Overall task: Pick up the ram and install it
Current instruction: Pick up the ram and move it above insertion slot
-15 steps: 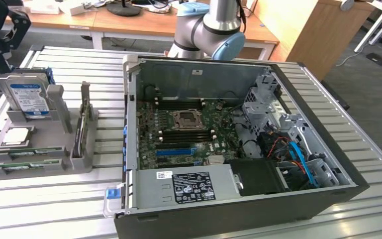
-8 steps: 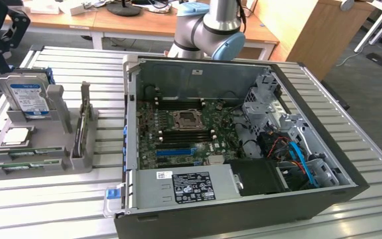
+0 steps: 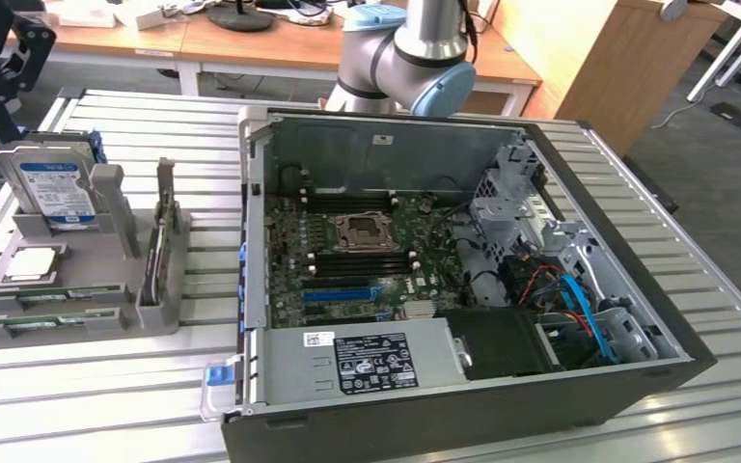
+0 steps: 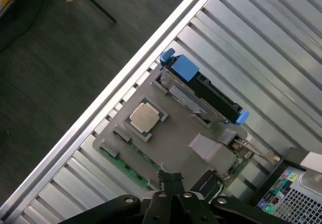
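A grey holder [image 3: 113, 299] sits on the slatted table at the exterior view's left. An expansion card [image 3: 161, 241] stands on edge in one of its slots, and green board edges [image 3: 55, 326] lie along its front. In the wrist view a green ram edge [image 4: 125, 164] runs along the holder's side [image 4: 171, 138]. My gripper [image 3: 8, 121] hangs above the holder's far left corner, behind the hard drive [image 3: 55, 188]. Its fingers [image 4: 171, 179] are pressed together and hold nothing. The open computer case [image 3: 474, 405] shows its motherboard [image 3: 344, 270] with dark memory slots.
The holder also carries a blue-framed hard drive [image 4: 201, 85] and a square silver processor [image 4: 146, 117]. The arm's base [image 3: 409, 58] stands behind the case. The table's edge [image 4: 126, 73] drops to dark floor. A wooden desk [image 3: 216, 43] stands behind.
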